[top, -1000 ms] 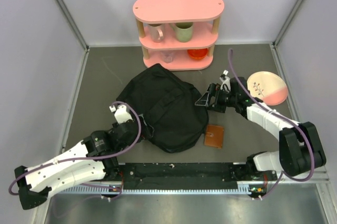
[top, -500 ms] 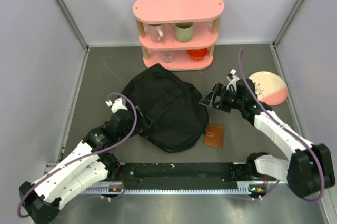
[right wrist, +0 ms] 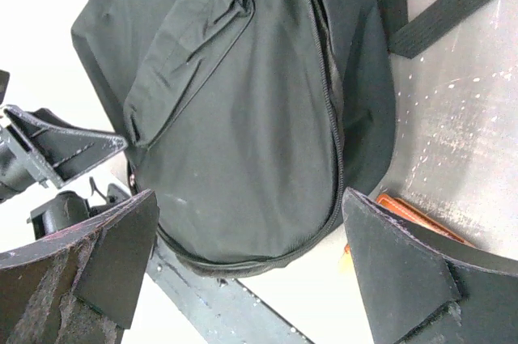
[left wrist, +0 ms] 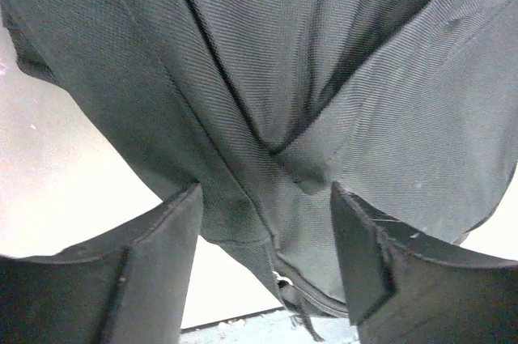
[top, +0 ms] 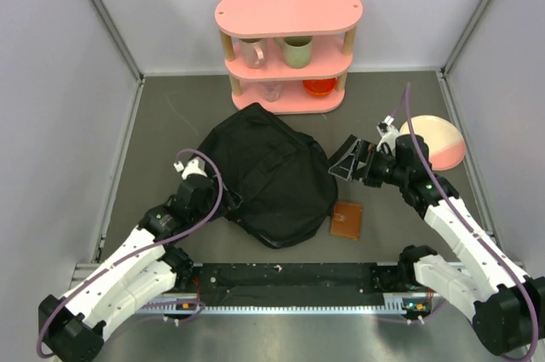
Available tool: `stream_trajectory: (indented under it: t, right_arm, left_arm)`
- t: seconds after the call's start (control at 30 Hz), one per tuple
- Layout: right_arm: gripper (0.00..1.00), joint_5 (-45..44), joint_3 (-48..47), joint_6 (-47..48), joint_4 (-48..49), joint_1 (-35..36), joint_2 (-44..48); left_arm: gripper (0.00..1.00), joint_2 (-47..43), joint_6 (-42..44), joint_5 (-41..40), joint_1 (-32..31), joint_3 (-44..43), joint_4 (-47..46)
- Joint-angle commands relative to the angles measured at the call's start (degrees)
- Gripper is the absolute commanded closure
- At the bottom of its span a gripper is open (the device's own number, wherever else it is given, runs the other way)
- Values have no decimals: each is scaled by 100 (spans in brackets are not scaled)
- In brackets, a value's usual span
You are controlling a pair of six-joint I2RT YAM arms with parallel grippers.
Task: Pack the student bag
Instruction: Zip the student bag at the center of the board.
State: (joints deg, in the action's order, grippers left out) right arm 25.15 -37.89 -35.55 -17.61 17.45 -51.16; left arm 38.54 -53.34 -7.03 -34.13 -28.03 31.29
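Note:
The student bag (top: 268,173) is a big soft black backpack lying flat mid-table, its zipper and front pocket facing up (right wrist: 243,109). My left gripper (top: 228,200) is pushed in at the bag's lower left edge. In the left wrist view its jaws (left wrist: 265,198) stand apart around a hanging fold of the bag's fabric (left wrist: 307,101), with a strip of light still showing beside the left finger. My right gripper (top: 344,163) hovers open just off the bag's right edge, and nothing sits between its fingers (right wrist: 249,198).
A small brown wallet (top: 347,220) lies by the bag's lower right corner. A pink shelf (top: 289,13) with mugs and a red bowl stands at the back. A pink-and-cream plate (top: 434,142) lies at the right. Black straps (right wrist: 453,4) trail off the bag's right side.
The left arm has pressed closer into the bag and its jaws have narrowed around the fabric. The right arm has stretched out and its gripper has shifted slightly right, staying open.

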Motion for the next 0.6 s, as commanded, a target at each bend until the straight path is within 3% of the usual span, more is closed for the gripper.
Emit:
stream_trajectory:
  t: [0.0, 0.03, 0.07, 0.1, 0.23, 0.27, 0.3, 0.33, 0.5, 0.57]
  right_arm:
    - [7, 394, -324, 162, -129, -14, 97]
    - [7, 395, -342, 189, -146, -14, 123]
    - [7, 403, -385, 224, -208, -23, 123]
    - [7, 421, -395, 241, -217, -14, 141]
    - [7, 491, -333, 233, -278, -14, 272]
    - [7, 535, -290, 233, -270, -14, 290]
    - [7, 613, -263, 224, -270, -5, 308]
    - [7, 658, -237, 215, -261, -14, 325]
    - [7, 931, -280, 373, -392, 188, 413]
    - [6, 861, -481, 513, -542, 476, 352]
  left_arm:
    - [34, 91, 210, 237, 178, -18, -404]
    - [36, 109, 236, 246, 213, -36, -439]
    - [50, 135, 324, 298, 257, -79, -457]
    - [55, 162, 351, 298, 319, -106, -431]
    - [70, 136, 526, 246, 503, -229, -343]
    - [78, 136, 631, 237, 556, -281, -264]
    - [94, 118, 693, 237, 652, -308, -237]
    - [97, 118, 754, 228, 697, -334, -202]
    - [97, 197, 1159, 272, 1092, -580, -27]
    - [71, 206, 1281, 237, 1198, -677, -9]
